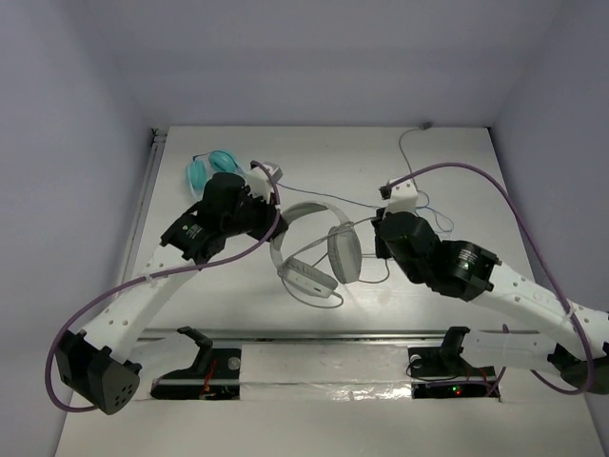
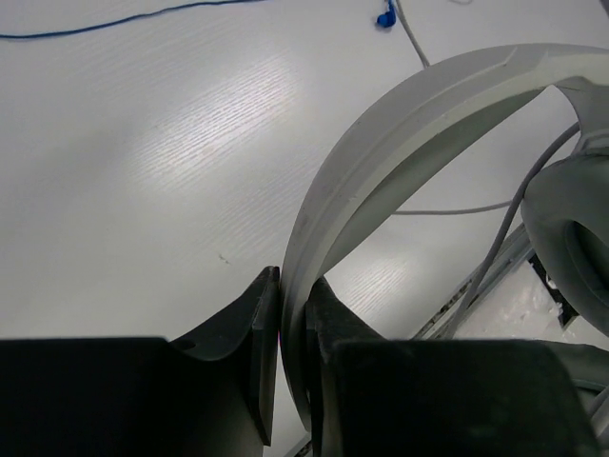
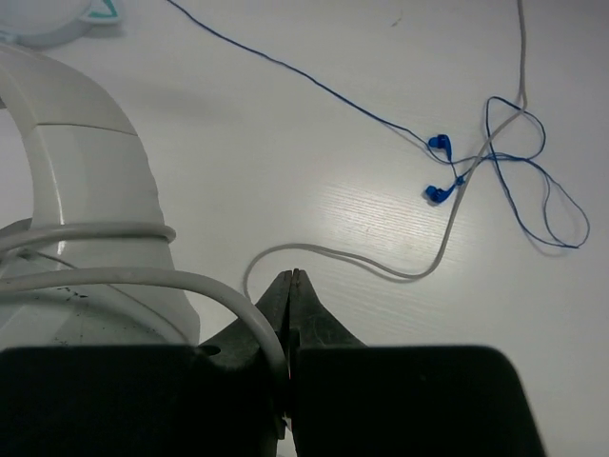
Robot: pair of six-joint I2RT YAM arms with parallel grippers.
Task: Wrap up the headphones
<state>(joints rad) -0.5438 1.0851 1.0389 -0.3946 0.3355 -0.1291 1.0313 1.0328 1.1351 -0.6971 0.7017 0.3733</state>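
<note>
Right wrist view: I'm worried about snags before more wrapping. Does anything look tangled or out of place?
Yes: the blue earbuds lie against the headphones' white cable, their thin blue wire looping across it, so pulling could drag them. Whether it is knotted is unclear.

A small pair of teal headphones point(image 1: 211, 168) lies at the far left of the white table point(image 1: 314, 152), close to the metal rail point(image 1: 147, 200) that runs down that side. Farther right are two little blue earbuds point(image 3: 438, 143), close together, one just past the other. Their thin blue cable point(image 3: 314, 84) trails off in a long line across the table one way and falls into a loose tangle of loops point(image 3: 547, 200) the other way. The tabletop has a faint wood grain and catches a patch of glare. A dark strip point(image 1: 324, 334) crosses the near edge, with crinkled silvery tape point(image 1: 324, 388) below it. Plain pale walls point(image 1: 304, 57) close in three sides.
</note>
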